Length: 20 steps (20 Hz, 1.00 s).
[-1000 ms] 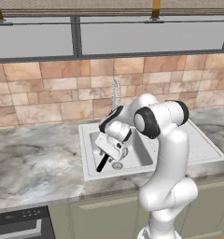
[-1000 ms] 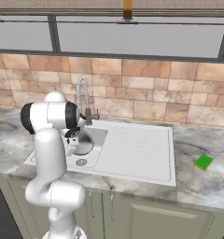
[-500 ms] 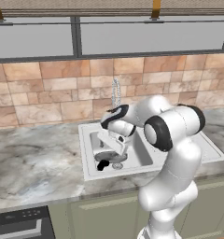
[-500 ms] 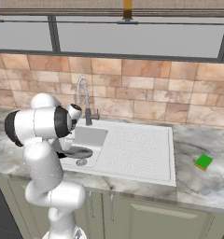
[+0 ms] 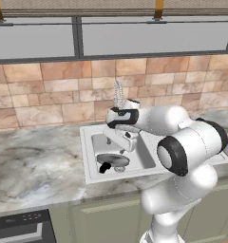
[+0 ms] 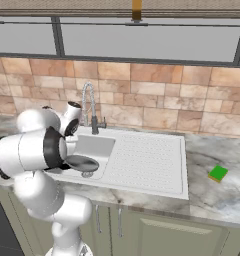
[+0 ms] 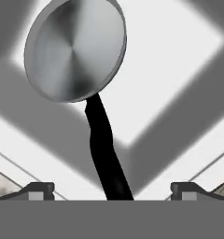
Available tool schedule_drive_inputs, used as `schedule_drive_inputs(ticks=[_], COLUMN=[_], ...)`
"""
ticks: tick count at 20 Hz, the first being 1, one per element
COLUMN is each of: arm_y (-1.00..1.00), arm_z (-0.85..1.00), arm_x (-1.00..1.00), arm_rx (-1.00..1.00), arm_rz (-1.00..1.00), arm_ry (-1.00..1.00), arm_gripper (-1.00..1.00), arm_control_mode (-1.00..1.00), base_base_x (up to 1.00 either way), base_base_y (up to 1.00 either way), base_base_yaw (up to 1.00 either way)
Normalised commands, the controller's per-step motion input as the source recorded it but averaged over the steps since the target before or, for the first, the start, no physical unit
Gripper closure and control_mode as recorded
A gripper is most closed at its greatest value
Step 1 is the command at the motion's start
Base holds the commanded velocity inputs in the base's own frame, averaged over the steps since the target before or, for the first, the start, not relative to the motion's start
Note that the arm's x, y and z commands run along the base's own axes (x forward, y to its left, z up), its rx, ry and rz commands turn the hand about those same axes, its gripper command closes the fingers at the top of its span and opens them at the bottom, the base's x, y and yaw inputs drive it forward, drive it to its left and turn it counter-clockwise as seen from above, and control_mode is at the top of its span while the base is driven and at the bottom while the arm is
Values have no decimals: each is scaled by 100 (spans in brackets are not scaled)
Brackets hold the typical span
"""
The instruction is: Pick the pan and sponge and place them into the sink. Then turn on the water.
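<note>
The grey-steel pan (image 5: 113, 160) lies in the basin of the white sink (image 5: 87, 156), its black handle (image 5: 105, 167) pointing to the front rim. It also shows in the right base view as the pan (image 6: 82, 162). My gripper (image 5: 127, 144) hangs just above it and is open. In the hand view the fingertips (image 7: 39, 189) stand wide apart, with the pan (image 7: 76, 49) and its handle (image 7: 104, 149) below and between them, untouched. The green sponge (image 6: 218, 173) lies on the counter far right of the sink (image 6: 147, 160). No water runs from the faucet (image 6: 89, 102).
The chrome coil-spring faucet (image 5: 118, 95) rises right behind my hand at the basin's back edge. A tiled wall and window close the back. The marble counter (image 5: 35, 166) stretches left of the sink, with a stove edge (image 5: 21, 228) at the lower left.
The pan went from tilted in my grip to lying flat in the basin. The fingers have come open and the hand has lifted off the handle.
</note>
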Motion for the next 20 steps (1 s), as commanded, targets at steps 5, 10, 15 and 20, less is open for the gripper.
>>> schedule_drive_inputs(ticks=[5,10,15,20], arm_y=[-32,-43,-59,-64], arm_z=[38,32,31,30], arm_x=[-44,-72,-61,-30], arm_rx=[-13,-11,-5,-6], arm_rz=[0,0,3,12], arm_ry=[-4,-7,-5,0], arm_gripper=[-100,-100,-100,-100], arm_control_mode=[-100,-100,-100,-100], base_base_x=[0,0,0,0], base_base_y=[0,0,0,0], base_base_yaw=[0,0,0,0])
